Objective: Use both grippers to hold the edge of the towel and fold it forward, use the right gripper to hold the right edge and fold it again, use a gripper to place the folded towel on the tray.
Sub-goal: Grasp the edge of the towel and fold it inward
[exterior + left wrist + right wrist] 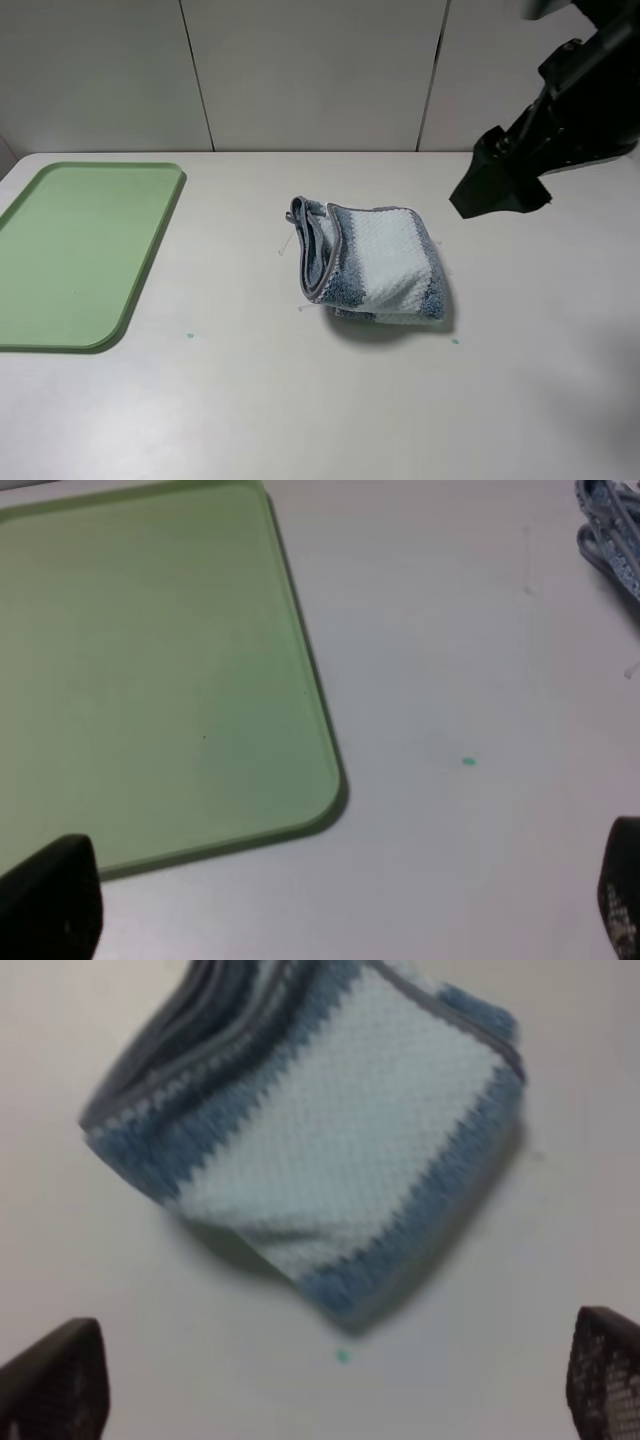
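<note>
The towel (375,265) lies folded into a thick bundle in the middle of the table, blue-grey and pale stripes up. Its grey-trimmed edge (305,250) is stacked in layers on the left side. The light-green tray (80,250) rests at the far left with nothing on it. My right gripper (497,190) hovers up and to the right of the towel. In the right wrist view it is open (330,1390), with the towel (310,1130) ahead of its fingers (55,1380). My left gripper (335,920) is open above the tray's corner (320,790). A bit of towel (610,530) shows at that view's border.
A white table (300,400) carries everything, with a pale panelled wall (300,70) behind it. Small green specks (188,335) mark the tabletop near the tray and the towel. The left arm does not show in the exterior high view.
</note>
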